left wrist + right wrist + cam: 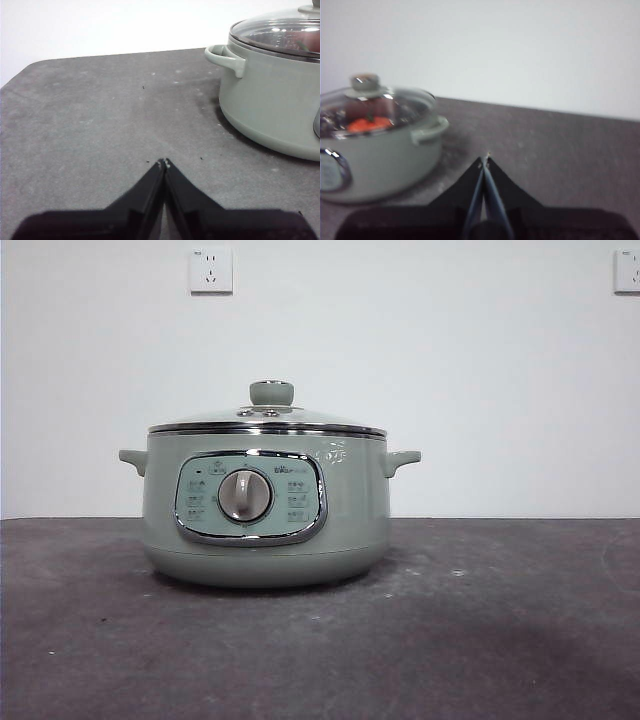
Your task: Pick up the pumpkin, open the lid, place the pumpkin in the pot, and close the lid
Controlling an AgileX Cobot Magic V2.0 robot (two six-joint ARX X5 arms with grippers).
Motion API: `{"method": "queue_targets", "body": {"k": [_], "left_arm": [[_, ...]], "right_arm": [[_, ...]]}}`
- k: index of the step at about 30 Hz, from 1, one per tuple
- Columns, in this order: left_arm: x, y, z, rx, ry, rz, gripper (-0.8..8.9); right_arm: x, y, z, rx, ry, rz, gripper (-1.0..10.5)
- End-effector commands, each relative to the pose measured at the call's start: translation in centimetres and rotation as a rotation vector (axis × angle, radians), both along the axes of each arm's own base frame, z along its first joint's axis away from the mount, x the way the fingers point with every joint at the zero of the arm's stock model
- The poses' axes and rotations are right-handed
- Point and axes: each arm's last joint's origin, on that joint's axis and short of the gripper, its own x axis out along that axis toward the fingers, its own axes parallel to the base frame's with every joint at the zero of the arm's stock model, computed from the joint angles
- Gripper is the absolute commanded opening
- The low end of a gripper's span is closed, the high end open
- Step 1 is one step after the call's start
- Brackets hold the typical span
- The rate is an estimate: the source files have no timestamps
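The left tool [164, 162] is pinched tight with nothing in it, low over the gray table [500, 640]. In the middle sits the green pot [265, 515] with the lid [268, 418] on. The orange pumpkin [369, 123] is inside, under the glass. The right tool [485, 159] is pinched tight too, holding nothing.

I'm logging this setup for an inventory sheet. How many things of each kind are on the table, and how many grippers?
Pots: 1, the pot
Lids: 1, the lid, on the pot
Pumpkins: 1, the pumpkin, under the lid
Grippers: 2, left gripper, right gripper, both shut
Total: 5
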Motion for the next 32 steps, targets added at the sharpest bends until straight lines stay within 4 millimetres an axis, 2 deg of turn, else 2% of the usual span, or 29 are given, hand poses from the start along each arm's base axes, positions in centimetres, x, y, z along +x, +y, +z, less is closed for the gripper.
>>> {"method": "queue_targets", "body": {"k": [1, 6, 12, 20, 32], "left_arm": [[0.1, 0.0, -0.5, -0.006, 0.010, 0.003, -0.03], [0.1, 0.0, -0.5, -0.006, 0.010, 0.003, -0.03], [0.1, 0.0, -0.5, -0.006, 0.010, 0.003, -0.03], [0.1, 0.0, -0.5, -0.006, 0.010, 0.003, -0.04], [0.1, 0.0, -0.5, -0.006, 0.010, 0.002, -0.04]], "right_arm": [[0.2, 0.0, -1.9, 0.031, 0.035, -0.014, 0.0], [0.4, -0.1, -3.9, 0.037, 0.073, -0.032, 0.0], [0.4, -0.1, -5.1, 0.034, 0.096, -0.034, 0.0], [0.3, -0.1, -5.7, 0.029, 0.163, -0.035, 0.0], [0.3, -0.1, -5.7, 0.028, 0.163, -0.034, 0.0]]}}
